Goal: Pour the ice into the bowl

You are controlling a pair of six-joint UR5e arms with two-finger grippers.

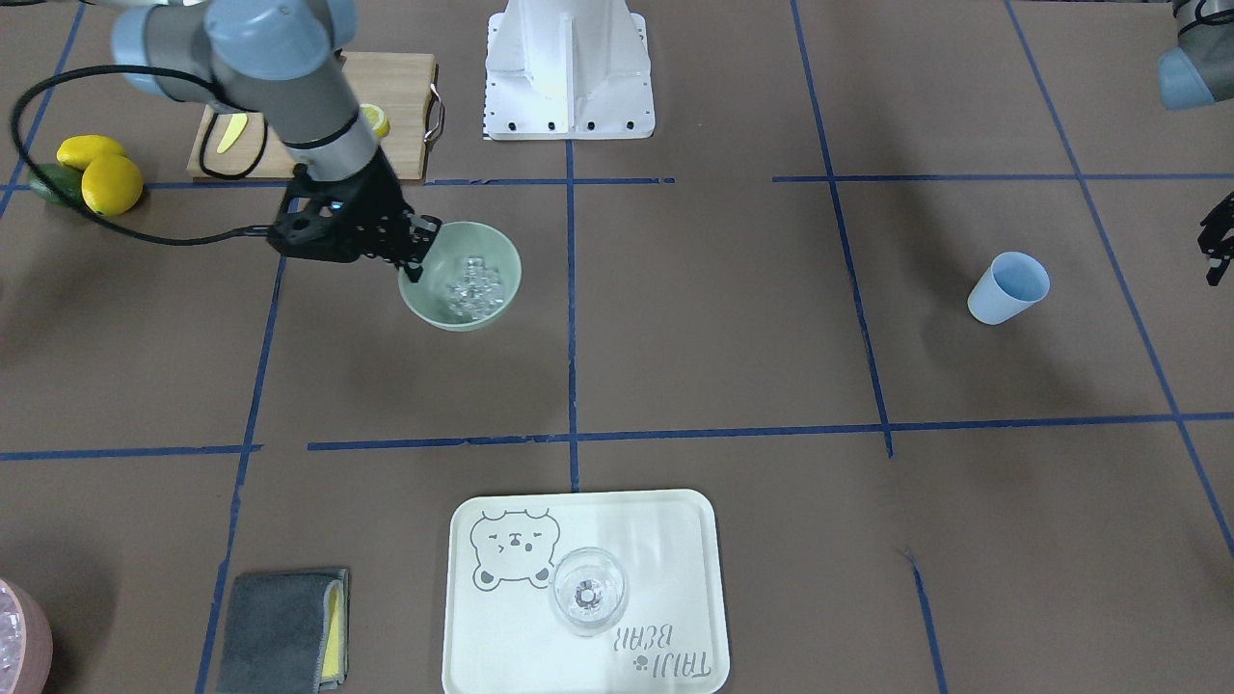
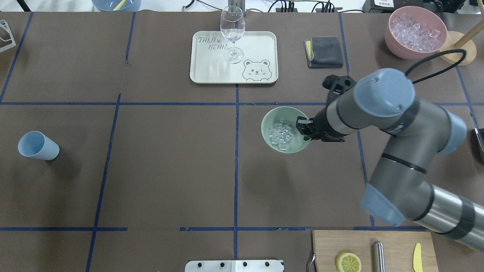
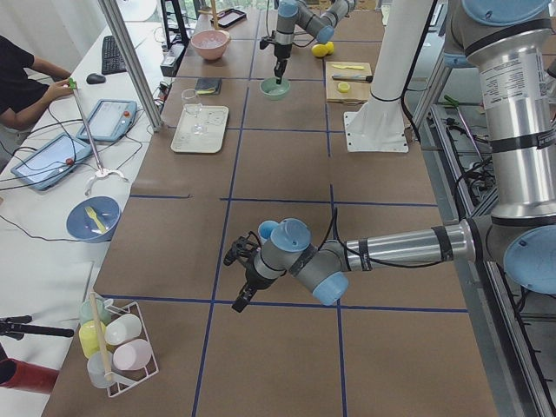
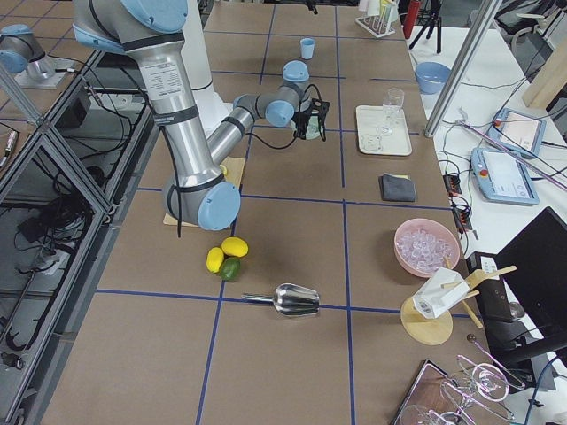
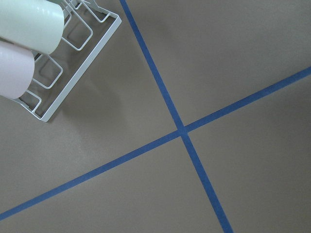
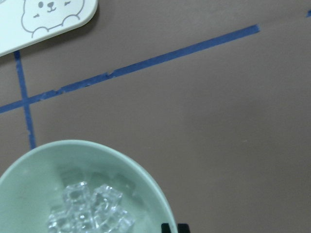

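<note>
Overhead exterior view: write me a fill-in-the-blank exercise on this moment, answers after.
The sage-green bowl holds a pile of clear ____ cubes. The end effector at the bowl's rim belongs to the ____ arm. The wine glass stands on a tray printed with a ____.
Missing words: ice; right; bear.

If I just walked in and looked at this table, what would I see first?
First, the green bowl near the middle of the table, with sparkly ice piled inside. The black right gripper seems to pinch its rim. Next, the wine glass standing on a tray with a bear drawn on it, on the side of the table far from the robot.
</note>
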